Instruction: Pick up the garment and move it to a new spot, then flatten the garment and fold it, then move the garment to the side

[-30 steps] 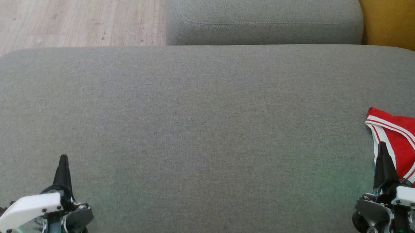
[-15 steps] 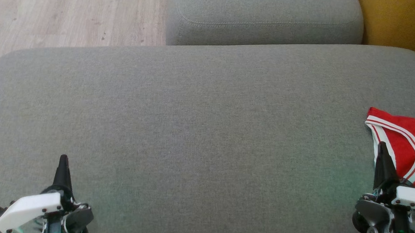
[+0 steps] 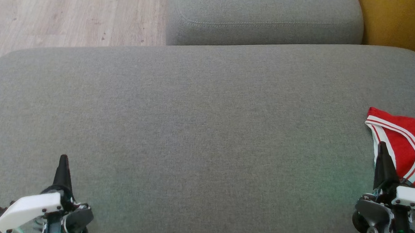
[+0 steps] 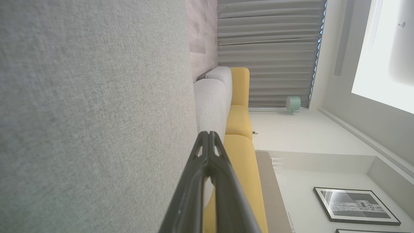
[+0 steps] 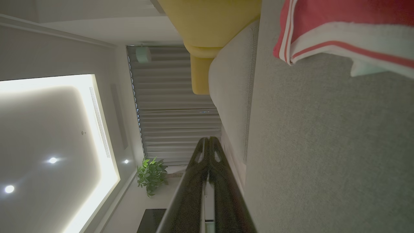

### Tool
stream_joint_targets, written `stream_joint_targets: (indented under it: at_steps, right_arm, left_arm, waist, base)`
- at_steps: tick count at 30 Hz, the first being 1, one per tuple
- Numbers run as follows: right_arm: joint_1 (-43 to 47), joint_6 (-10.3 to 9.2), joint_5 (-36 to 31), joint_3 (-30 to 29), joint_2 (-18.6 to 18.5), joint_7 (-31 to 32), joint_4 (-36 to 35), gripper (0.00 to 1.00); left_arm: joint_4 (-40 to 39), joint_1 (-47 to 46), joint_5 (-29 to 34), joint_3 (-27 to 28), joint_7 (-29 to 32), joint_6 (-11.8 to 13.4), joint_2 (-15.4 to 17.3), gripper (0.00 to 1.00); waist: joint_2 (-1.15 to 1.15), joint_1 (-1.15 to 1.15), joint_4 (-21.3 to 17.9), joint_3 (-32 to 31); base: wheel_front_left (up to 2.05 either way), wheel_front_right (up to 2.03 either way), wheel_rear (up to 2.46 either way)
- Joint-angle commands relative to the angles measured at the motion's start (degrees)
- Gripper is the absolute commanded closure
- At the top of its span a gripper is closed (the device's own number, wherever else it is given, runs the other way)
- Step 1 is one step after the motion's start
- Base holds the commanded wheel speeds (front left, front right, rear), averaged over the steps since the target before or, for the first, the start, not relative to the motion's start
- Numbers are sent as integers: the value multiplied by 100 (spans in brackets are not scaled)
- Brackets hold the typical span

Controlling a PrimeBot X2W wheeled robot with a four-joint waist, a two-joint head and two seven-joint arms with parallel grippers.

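The garment [image 3: 405, 145] is red with white stripes along its edges. It lies at the right edge of a wide grey cushion [image 3: 199, 130], partly cut off by the head view's border. In the right wrist view the garment [image 5: 343, 29] fills the upper right corner. My right gripper [image 3: 382, 146] is shut with nothing in it, its tip just at the garment's near left edge. My left gripper [image 3: 63, 158] is shut and empty at the lower left, far from the garment. Both pairs of fingertips meet in the wrist views: left gripper [image 4: 208, 134], right gripper [image 5: 208, 139].
A second grey cushion [image 3: 264, 19] sits behind the wide one. Wooden floor [image 3: 70, 11] lies at the upper left, past the cushion's rounded edge. A yellow sofa part [image 3: 404, 24] stands at the upper right.
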Motion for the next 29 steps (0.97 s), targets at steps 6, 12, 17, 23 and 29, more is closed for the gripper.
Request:
stream_joint_targets:
  at_steps: [6,12,17,23,29]
  right_arm:
    - [-117,-4,41,117,-29,34,-226,100]
    - [-117,-4,41,117,-29,34,-226,100]
    - [-117,-4,41,117,-29,33,-226,100]
    - [-117,-4,41,117,-29,33,-226,100]
    - [-117,-4,41,117,-29,33,-226,100]
  left_arm:
    - [-215,-281,-32,231,40,-40,40,100]
    - [-215,-281,-32,231,40,-40,40,100]
    - [-215,-281,-32,231,40,-40,40,100]
    - [-215,-281,-32,231,40,-40,40,100]
    - [-215,-281,-32,231,40,-40,40,100]
  waist:
    - [0,0,0,0]
    - [0,0,0,0]
    - [0,0,0,0]
    - [0,0,0,0]
    - [0,0,0,0]
  base:
    - [0,0,0]
    - [0,0,0]
    - [0,0,0]
    - [0,0,0]
    - [0,0,0]
